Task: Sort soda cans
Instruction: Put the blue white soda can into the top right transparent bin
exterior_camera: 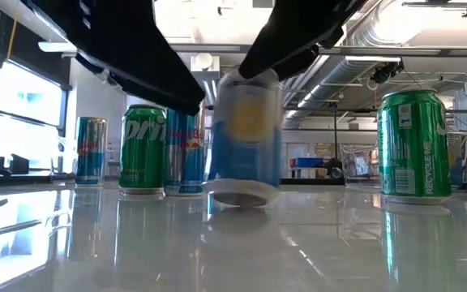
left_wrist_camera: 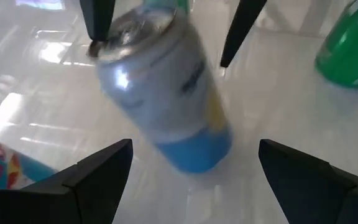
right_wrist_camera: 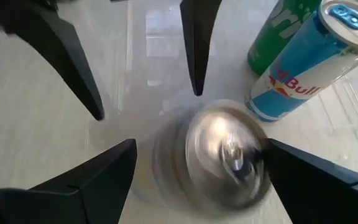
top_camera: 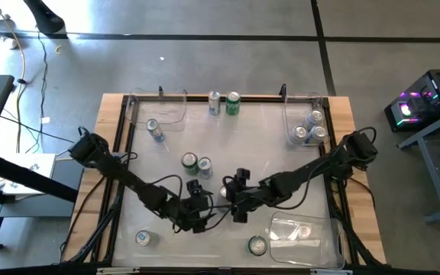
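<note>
A pale blue and silver soda can (left_wrist_camera: 166, 99) stands tilted and blurred at the table's middle, also in the low view (exterior_camera: 246, 138). My left gripper (left_wrist_camera: 194, 146) is open, with its fingers on either side of the can's upper part and apart from it. My right gripper (right_wrist_camera: 201, 149) is open and straddles the can's shiny top (right_wrist_camera: 225, 152) from the opposite side. From above, the two grippers meet at the can: left (top_camera: 198, 210), right (top_camera: 235, 200). Just beyond them a green can (right_wrist_camera: 278, 31) and a blue can (right_wrist_camera: 316, 56) stand upright side by side. My right gripper is open and one finger (right_wrist_camera: 291, 171) lies against the top rim of the pale blue can (right_wrist_camera: 260, 155). It comes slanting down from the table's right side. The can leans over with its base on the table (exterior_camera: 242, 195). The other finger stands clear.
Two cans (top_camera: 224, 102) stand at the far edge. One can (top_camera: 154, 128) is by the far left clear bin (top_camera: 159, 107), and several are in the far right bin (top_camera: 312, 126). A can (top_camera: 142, 238) and a green can (top_camera: 257, 244) stand near the front, the green one beside a clear bin (top_camera: 304, 233).
</note>
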